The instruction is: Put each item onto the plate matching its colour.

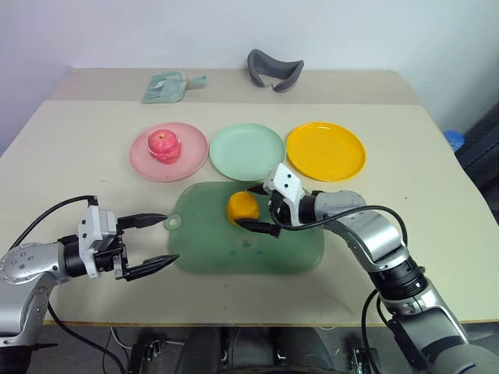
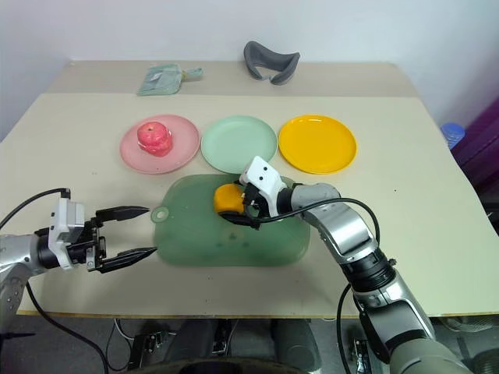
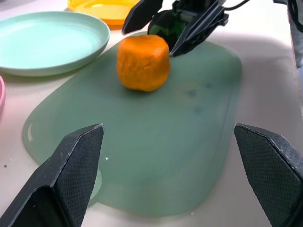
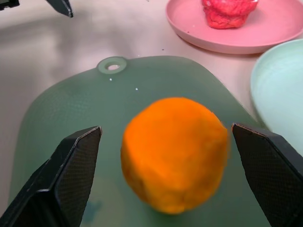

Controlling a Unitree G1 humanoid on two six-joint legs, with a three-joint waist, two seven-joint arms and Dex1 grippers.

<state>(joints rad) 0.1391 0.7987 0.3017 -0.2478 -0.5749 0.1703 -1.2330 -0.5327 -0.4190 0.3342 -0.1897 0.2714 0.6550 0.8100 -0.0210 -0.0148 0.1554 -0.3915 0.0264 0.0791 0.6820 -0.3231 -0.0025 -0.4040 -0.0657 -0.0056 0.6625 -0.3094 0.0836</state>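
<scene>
The right hand is wide open and holds nothing, its fingers on each side of the orange lump. Squeeze it softly in the middle, then lift straight up off the green tray.

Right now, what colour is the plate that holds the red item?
Pale pink; the plate shows best in the left eye view.

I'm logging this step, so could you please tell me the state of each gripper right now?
Left gripper: open, holding nothing, at the tray's edge.
Right gripper: open, fingers either side of the orange lump, not yet closed on it.
</scene>
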